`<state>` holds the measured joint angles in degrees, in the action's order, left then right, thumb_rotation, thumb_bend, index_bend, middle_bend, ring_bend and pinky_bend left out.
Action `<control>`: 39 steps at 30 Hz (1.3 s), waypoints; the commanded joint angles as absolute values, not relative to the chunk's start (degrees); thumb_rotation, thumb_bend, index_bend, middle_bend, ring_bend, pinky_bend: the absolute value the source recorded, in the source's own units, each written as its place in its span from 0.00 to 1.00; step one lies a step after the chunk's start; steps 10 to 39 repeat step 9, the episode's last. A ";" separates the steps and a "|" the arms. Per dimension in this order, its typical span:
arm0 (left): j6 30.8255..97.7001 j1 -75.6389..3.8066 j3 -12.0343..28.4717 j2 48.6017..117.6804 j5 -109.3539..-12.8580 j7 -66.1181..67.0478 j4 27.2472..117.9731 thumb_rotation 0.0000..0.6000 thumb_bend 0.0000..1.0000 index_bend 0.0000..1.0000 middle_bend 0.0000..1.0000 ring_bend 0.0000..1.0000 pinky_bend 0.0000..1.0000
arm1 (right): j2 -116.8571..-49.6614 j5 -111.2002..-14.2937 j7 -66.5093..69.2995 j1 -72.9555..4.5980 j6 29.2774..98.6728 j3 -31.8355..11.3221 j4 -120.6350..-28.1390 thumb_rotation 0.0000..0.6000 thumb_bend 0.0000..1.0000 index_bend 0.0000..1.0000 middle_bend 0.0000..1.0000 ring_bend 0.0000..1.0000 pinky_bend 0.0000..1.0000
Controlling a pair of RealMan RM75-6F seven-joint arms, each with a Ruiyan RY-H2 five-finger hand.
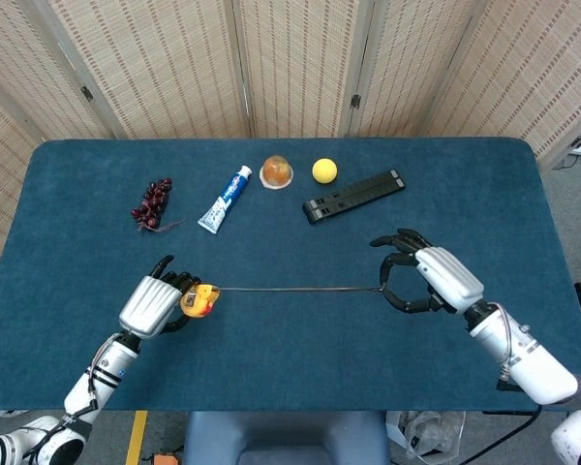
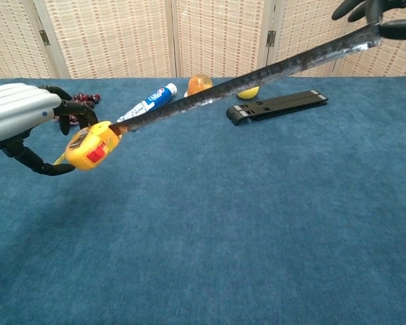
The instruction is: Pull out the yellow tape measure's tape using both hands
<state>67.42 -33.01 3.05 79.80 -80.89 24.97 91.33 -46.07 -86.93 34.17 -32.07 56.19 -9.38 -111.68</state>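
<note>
Far left on the blue felt table (image 1: 484,194): a small bunch of dark red grapes (image 1: 152,204); next, a blue and white toothpaste tube (image 1: 225,200); then a round orange jelly cup (image 1: 276,171), a little yellow ball (image 1: 323,170) and a long black plastic bar (image 1: 353,196), all lying well apart from the hands.

Nearer the front, at the left: left hand (image 1: 153,304) holding the small yellow tape measure case (image 1: 198,299) between fingertips and thumb, held up off the table; looks light and hard, smooth plastic, so likely a bit slippery; best gripped around the whole body.

Running right from the case: long thin dark metal tape (image 1: 300,288), pulled out in a straight line between the two hands; stiff along its length but bendy, with thin edges; likely to snap back into the case if let go; best pinched flat near the tip.

At the right end: right hand (image 1: 428,282) pinching the tip of the tape between thumb and fingers, other fingers spread out.

Seems nearly done, with a long stretch of tape already out.
</note>
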 commanded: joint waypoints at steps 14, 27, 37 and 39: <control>67.00 -32.82 3.25 79.58 -81.25 24.85 91.09 1.00 0.33 0.47 0.51 0.42 0.15 | -41.67 -92.74 43.67 -28.10 62.45 -7.11 -108.22 1.00 0.51 0.59 0.21 0.14 0.04; 67.00 -32.82 3.25 79.58 -81.25 24.85 91.09 1.00 0.33 0.47 0.51 0.42 0.15 | -41.67 -92.74 43.67 -28.10 62.45 -7.11 -108.22 1.00 0.51 0.59 0.21 0.14 0.04; 67.00 -32.82 3.25 79.58 -81.25 24.85 91.09 1.00 0.33 0.47 0.51 0.42 0.15 | -41.67 -92.74 43.67 -28.10 62.45 -7.11 -108.22 1.00 0.51 0.59 0.21 0.14 0.04; 67.00 -32.82 3.25 79.58 -81.25 24.85 91.09 1.00 0.33 0.47 0.51 0.42 0.15 | -41.67 -92.74 43.67 -28.10 62.45 -7.11 -108.22 1.00 0.51 0.59 0.21 0.14 0.04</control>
